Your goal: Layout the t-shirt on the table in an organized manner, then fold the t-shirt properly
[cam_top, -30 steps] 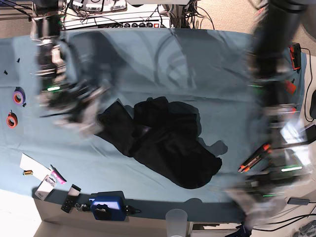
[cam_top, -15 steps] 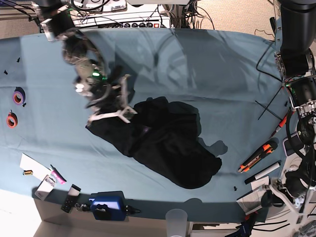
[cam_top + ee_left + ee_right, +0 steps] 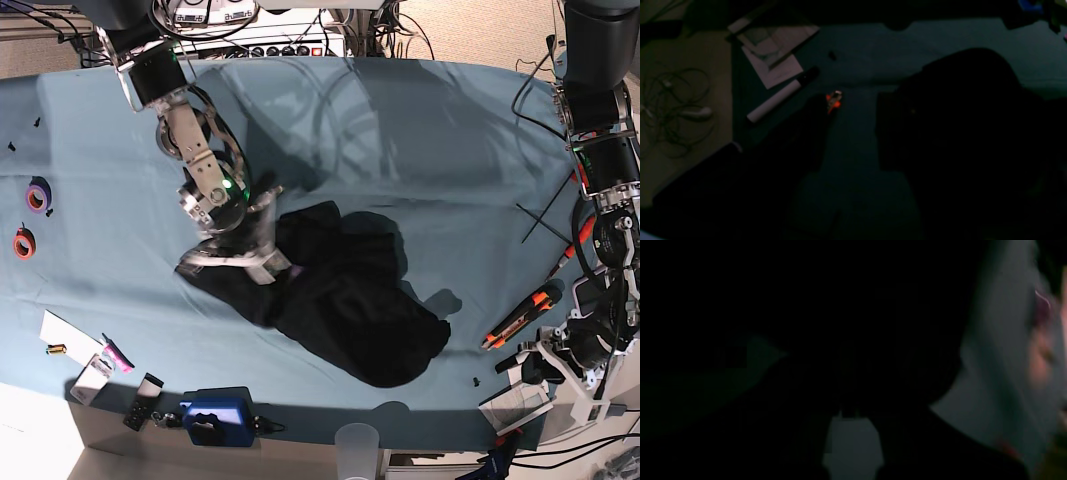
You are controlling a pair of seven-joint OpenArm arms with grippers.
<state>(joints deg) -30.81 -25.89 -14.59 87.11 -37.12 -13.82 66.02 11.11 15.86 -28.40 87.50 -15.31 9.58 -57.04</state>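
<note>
Right gripper (image 3: 262, 262) clamped on crumpled black t-shirt (image 3: 350, 300) mid-table (image 3: 420, 130), left gripper (image 3: 545, 365) at table's edge, opening indiscernible.

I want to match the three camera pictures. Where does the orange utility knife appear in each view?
Base view: the orange utility knife lies near the table's right edge, right of the black t-shirt.
Left wrist view: only its orange tip shows, upper middle, beside the white marker.
Right wrist view: not in it; too dark and blurred.
Shared landmark: the white marker, just below the knife in the base view.
</note>
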